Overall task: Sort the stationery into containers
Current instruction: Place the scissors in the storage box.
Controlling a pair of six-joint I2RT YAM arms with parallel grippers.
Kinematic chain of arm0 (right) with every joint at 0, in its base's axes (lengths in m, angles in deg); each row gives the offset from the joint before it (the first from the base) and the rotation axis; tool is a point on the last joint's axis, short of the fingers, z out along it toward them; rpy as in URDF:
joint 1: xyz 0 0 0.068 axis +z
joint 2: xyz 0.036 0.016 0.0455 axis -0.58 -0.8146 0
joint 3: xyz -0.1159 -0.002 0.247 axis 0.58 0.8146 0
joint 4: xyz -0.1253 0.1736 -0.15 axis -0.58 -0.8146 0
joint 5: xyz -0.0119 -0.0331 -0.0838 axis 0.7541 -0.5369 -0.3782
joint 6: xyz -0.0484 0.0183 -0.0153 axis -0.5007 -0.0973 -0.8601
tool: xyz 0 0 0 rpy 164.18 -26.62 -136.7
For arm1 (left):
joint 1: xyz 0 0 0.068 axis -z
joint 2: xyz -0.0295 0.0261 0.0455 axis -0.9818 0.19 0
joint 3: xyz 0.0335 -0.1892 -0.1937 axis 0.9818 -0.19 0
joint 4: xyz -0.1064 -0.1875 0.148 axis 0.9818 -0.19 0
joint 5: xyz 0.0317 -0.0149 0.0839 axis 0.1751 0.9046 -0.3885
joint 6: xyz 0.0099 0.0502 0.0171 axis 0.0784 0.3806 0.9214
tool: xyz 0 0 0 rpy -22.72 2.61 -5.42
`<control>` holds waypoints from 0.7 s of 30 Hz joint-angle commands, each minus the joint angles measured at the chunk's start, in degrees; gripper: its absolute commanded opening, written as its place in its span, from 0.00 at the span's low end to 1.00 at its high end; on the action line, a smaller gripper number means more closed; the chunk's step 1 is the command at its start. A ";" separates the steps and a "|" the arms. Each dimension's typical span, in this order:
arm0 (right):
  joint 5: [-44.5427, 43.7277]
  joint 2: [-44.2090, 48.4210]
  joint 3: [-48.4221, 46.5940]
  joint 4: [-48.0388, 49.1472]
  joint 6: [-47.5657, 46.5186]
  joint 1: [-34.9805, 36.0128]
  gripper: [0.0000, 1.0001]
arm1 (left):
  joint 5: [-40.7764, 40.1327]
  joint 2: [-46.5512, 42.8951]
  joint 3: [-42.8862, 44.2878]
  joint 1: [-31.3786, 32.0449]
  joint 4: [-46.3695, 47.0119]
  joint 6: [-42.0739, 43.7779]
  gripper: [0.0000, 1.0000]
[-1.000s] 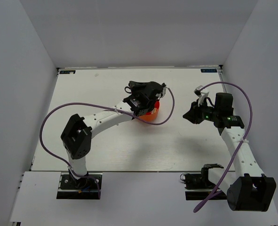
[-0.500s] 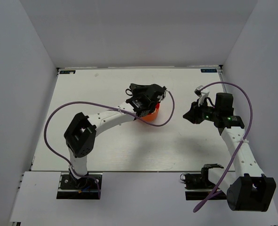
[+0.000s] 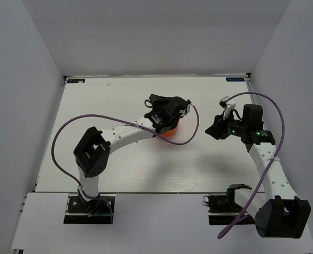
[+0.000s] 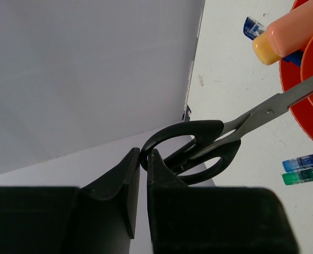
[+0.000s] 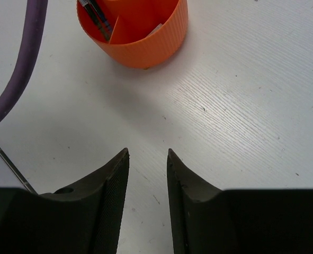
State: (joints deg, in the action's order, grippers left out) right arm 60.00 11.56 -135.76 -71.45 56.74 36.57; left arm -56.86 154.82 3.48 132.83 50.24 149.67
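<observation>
White counter (image 3: 119,100) with a fine streaked grain, boxed in by plain pale walls along its left, far and right edges. Orange-red organizer cup (image 3: 173,131) around the middle, slightly toward the far edge, mostly hidden under the left tool (image 3: 167,111) from above. Left tool (image 4: 143,156) clamped almost closed on the rim of one black handle loop of the scissors (image 4: 198,145), steel blades slanting into the cup (image 4: 304,106). Peach-orange highlighter (image 4: 288,34) sticking out over the cup's rim. Right tool (image 5: 148,153) toward the right edge, narrowly parted and empty, hanging above bare counter, well apart from the cup (image 5: 140,37). Dark pens (image 5: 99,16) upright in one ring compartment. Purple cable (image 5: 24,58) looping along the left arm above the counter.
</observation>
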 commanded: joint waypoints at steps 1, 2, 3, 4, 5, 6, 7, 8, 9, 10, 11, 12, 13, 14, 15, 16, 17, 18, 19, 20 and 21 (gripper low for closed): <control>0.89 0.72 0.35 1.80 0.05 -0.33 0.38 | -0.97 0.14 -0.10 0.97 2.47 0.84 0.23; 0.89 0.80 0.35 1.80 0.13 -0.33 0.38 | -0.97 0.32 -0.28 1.15 2.73 1.02 0.25; 1.07 0.72 0.26 1.72 0.13 -0.33 0.40 | -1.14 0.23 -0.19 1.33 2.56 1.11 0.26; 0.90 0.72 0.35 1.72 0.13 -0.51 0.40 | -1.06 0.40 -0.71 1.24 2.73 1.28 0.29; 0.98 0.72 0.35 1.89 0.22 -0.42 0.40 | -1.06 0.49 -0.80 1.50 3.08 1.28 0.29; 0.98 0.72 0.44 1.81 0.22 -0.42 0.40 | -1.06 0.41 -0.81 1.59 2.91 1.28 0.30; 0.81 0.72 0.35 1.72 0.22 -0.51 0.41 | -1.14 0.58 -1.07 1.59 3.00 1.28 0.32; 0.98 0.72 0.44 1.80 0.22 -0.42 0.41 | -1.15 0.58 -1.33 1.77 3.26 1.54 0.32; 0.98 0.72 0.35 1.80 0.31 -0.42 0.41 | -1.23 0.67 -1.42 1.85 3.35 1.46 0.32; 0.90 0.80 0.26 1.72 0.31 -0.51 0.41 | -1.32 0.76 -1.51 1.94 3.44 1.54 0.32; 0.98 0.72 0.35 1.72 0.40 -0.51 0.41 | -1.23 0.84 -1.77 2.20 3.35 1.63 0.32; 1.07 0.72 0.35 1.89 0.40 -0.42 0.41 | -1.32 0.93 -1.77 2.47 3.35 1.55 0.32; 1.07 0.89 0.44 1.81 0.40 -0.42 0.41 | -1.41 0.93 -1.77 2.56 3.35 1.55 0.32; 1.24 0.72 0.26 1.72 0.40 -0.42 0.41 | -1.41 0.85 -1.77 2.73 3.44 1.55 0.32; 1.16 0.89 0.35 1.72 0.40 -0.34 0.41 | -1.32 1.02 -1.77 3.17 3.35 1.46 0.34; 1.25 0.72 0.44 1.72 0.40 -0.42 0.41 | -1.58 1.02 -1.77 3.26 3.52 1.54 0.34; 1.33 0.89 0.35 1.80 0.49 -0.51 0.41 | -1.76 1.02 -1.86 3.44 3.70 1.72 0.34; 1.33 0.80 0.44 1.80 0.49 -0.42 0.41 | -1.85 0.93 -1.77 3.70 4.57 2.59 0.34; 1.42 0.89 0.35 1.80 0.57 -0.42 0.41 | -2.28 0.93 -1.60 3.96 5.36 2.60 0.36; 1.42 0.98 0.53 1.63 0.66 -0.51 0.41 | -3.07 0.76 -1.34 4.23 6.24 3.04 0.39; 1.51 1.24 0.53 1.54 0.66 -0.68 0.45 | -3.34 0.41 -0.55 4.32 6.42 2.87 0.48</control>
State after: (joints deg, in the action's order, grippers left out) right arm 60.09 11.56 -135.74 -71.45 56.96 36.49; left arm -57.98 155.82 1.75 136.28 53.74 152.14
